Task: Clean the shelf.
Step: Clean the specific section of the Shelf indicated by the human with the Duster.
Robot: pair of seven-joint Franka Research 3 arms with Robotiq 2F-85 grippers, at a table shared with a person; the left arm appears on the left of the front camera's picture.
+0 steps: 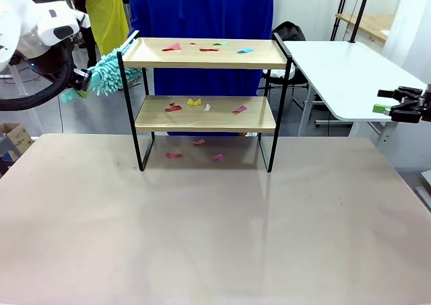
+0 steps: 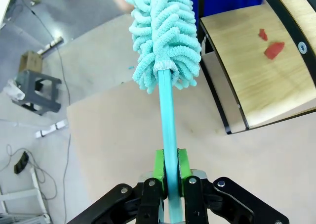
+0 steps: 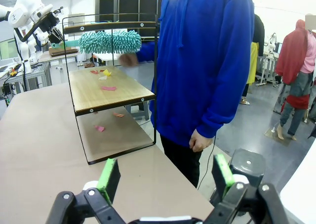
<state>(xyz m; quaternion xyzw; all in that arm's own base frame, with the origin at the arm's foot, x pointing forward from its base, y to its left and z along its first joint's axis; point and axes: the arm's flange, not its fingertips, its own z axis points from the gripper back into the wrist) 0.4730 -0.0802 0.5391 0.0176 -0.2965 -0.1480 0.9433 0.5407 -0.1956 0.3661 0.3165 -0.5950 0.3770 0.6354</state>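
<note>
The shelf (image 1: 205,114) stands at the table's far middle, two light wood boards in a thin black frame. Small coloured paper scraps (image 1: 194,102) lie on both boards and on the table beneath. Left of the shelf's top corner, my left gripper (image 1: 81,79) is shut on the thin handle (image 2: 168,130) of a teal fluffy duster (image 1: 111,73). The duster head (image 2: 165,36) points toward the shelf (image 2: 256,70), just off its left end. My right gripper (image 1: 397,106) hovers open and empty at the far right, its green pads (image 3: 108,177) wide apart.
A person in a blue hoodie (image 3: 207,61) stands behind the shelf (image 3: 111,90), one hand (image 3: 129,60) close to the duster head (image 3: 108,41). A white side table (image 1: 343,76) sits at the back right. The near tabletop (image 1: 215,231) is bare.
</note>
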